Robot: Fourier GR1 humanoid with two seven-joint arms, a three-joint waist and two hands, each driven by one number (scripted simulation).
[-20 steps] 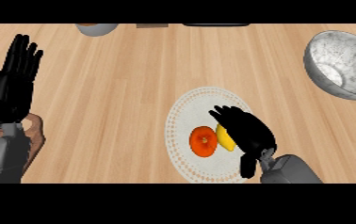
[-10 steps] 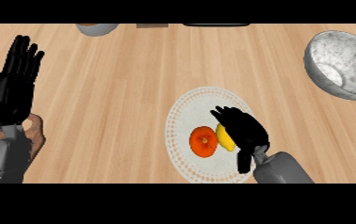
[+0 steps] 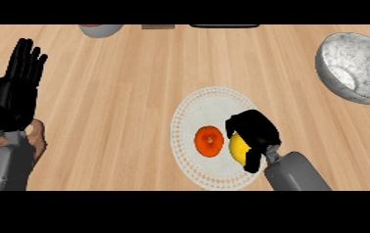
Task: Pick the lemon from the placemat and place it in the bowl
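I read this as the grasp step: my right hand is down on the round white placemat, its fingers curled over the lemon, which shows only as a yellow sliver at the hand's left edge, with the thumb coming round below it. The lemon lies on the mat's right half, just beside an orange fruit that sits apart from my fingers by a narrow gap. I cannot tell whether the lemon is off the mat yet; it looks to me as if it rests there. My left hand is at the view's left edge, fingers straight and up, resting and holding nothing. The grey metal bowl stands at the far right of the wooden counter, well apart from the mat. Next, I judge, I need to lift straight up without nudging the orange fruit, then carry the lemon away and to the right until it hangs over the bowl's hollow before I let the fingers go.
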